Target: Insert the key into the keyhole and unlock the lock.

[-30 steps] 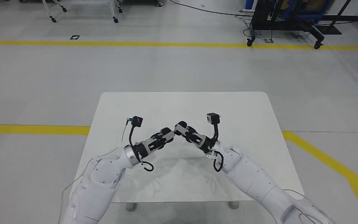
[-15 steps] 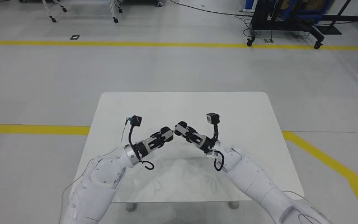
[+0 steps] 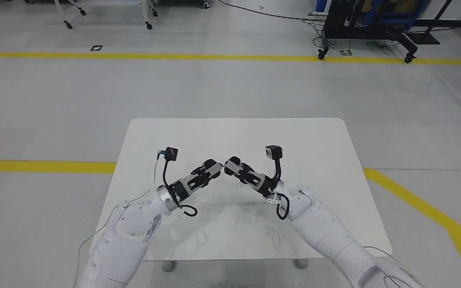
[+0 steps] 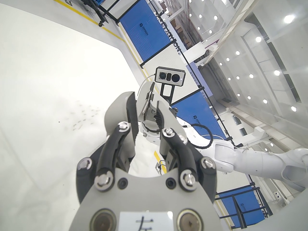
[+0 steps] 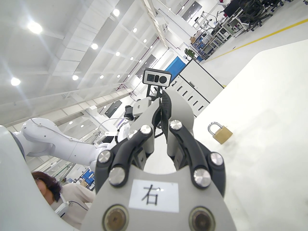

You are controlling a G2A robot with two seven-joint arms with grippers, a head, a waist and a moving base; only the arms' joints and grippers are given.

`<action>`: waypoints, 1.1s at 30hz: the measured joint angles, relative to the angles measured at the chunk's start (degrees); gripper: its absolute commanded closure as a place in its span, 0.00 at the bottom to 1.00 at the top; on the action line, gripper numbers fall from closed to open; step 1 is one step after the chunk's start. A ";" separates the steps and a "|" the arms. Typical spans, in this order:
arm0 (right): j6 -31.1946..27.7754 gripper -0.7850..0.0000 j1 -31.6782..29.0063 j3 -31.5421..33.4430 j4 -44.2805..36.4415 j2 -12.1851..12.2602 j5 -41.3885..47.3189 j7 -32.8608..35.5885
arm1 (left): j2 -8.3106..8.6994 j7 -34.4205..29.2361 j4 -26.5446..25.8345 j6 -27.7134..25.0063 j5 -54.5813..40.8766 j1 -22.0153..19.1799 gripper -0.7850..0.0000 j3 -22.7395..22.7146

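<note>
**Two-arm meeting over the worktable.** Both arms met tip to tip above the middle of the table (image 3: pixel 302 140), the left arm coming in from the near left and the right arm from the near right. The left gripper (image 4: pixel 144 102) stood partly open, its fingers (image 4: pixel 128 114) set either side of the tip of the right gripper (image 5: pixel 163 100) with nothing clamped between them. Judged from the pose alone, this spacing suited a handover or a re-grip. The right gripper had its pads drawn together at the tip. Whether the key lay pinched there could not be told, since so thin a thing would be hidden by the pads. The padlock (image 5: pixel 220 133), a brass body with a steel shackle seated in it as far as could be seen, lay flat on the table near the grippers, touched by neither. Meeting in the air, off the tabletop, probably left each wrist room to turn. Insertion appeared not yet begun, and the padlock would likely need steadying by one gripper before a key could reach its keyhole
</note>
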 measured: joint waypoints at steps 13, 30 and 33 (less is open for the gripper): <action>0.00 1.00 0.28 0.89 1.03 -1.09 2.25 4.56 | 0.18 -0.89 0.61 -0.50 0.10 -0.51 0.95 0.17; 0.00 0.00 -0.06 2.73 1.90 -2.12 3.88 9.30 | 0.25 2.44 -0.22 0.99 5.58 -0.36 1.00 0.88; 0.00 0.00 -0.34 3.28 1.91 -2.22 4.10 9.73 | 0.25 3.21 -0.42 0.53 6.13 -0.06 1.00 0.93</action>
